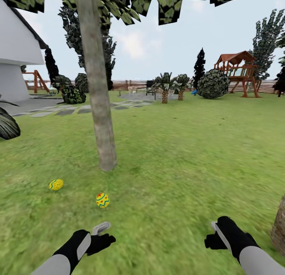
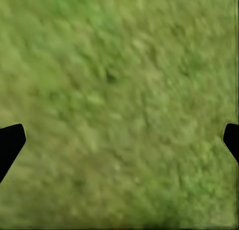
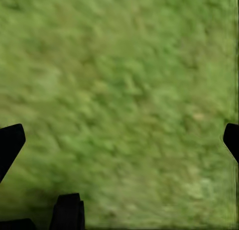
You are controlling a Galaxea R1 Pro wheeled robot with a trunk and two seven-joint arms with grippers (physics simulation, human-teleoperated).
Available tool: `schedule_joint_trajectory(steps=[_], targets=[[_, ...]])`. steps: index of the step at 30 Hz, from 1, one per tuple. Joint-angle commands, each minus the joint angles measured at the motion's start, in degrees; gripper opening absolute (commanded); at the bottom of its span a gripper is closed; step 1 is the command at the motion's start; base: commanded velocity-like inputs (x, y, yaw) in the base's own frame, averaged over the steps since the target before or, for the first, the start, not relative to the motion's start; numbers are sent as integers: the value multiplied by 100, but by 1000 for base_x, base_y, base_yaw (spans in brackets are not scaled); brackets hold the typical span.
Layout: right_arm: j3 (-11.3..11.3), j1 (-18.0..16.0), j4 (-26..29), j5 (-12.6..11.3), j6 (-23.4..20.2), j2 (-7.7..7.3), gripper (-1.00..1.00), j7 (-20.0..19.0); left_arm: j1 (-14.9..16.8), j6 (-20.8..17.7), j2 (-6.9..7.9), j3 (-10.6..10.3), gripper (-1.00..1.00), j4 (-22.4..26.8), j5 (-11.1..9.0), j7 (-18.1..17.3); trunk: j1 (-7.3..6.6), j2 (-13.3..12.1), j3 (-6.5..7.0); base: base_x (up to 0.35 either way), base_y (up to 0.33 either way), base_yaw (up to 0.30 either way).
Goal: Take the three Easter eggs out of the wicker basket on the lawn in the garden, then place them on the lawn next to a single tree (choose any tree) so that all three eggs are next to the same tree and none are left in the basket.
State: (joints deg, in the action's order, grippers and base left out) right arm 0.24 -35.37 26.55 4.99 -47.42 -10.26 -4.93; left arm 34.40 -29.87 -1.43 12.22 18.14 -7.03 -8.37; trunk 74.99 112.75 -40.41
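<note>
Two Easter eggs lie on the lawn [image 1: 190,156] at the foot of the tree [image 1: 99,108], whose grey-brown trunk runs from the top of the head view down to left of centre. One egg [image 1: 56,184] sits at lower left of the frame, its long axis lying roughly level across the picture; the second egg [image 1: 103,200] rests a little right and lower, nearer the arms, and stands more upright. Both are close to the trunk base but not touching it.

The wicker basket [image 1: 279,227] shows as a brown woven sliver at the right edge, lower right of the frame, just beyond the right gripper [image 1: 215,235] (its inside is out of sight, so a third egg there cannot be confirmed).

Both claws are spread wide with nothing between the fingers: each wrist view has grass between dark fingertips at either edge. The left gripper [image 1: 103,232] hangs at bottom left, just below the second egg.

The next move likely turns on the basket lying to the right, so the right arm is nearer it.
</note>
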Motion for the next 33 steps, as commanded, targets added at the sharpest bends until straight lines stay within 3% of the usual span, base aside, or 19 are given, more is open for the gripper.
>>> schedule_joint_trajectory(steps=[1, 14, 33], targets=[[2, -2, 8, 54, -22, -2, 100, -52, 0, -43, -6, 19, 100, 6, -45, 11, -23, -39, 15, 0, -307, -300], [2, -2, 8, 54, -22, -2, 100, -52, -1, -40, -24, 17, 100, -4, -44, 11, -309, -560, 279, 0, -307, -229], [2, -5, 8, 56, -22, -2, 100, -52, -1, -39, -15, 23, 100, -4, -53, 11, -726, -1322, 622, 0, -307, -61]])
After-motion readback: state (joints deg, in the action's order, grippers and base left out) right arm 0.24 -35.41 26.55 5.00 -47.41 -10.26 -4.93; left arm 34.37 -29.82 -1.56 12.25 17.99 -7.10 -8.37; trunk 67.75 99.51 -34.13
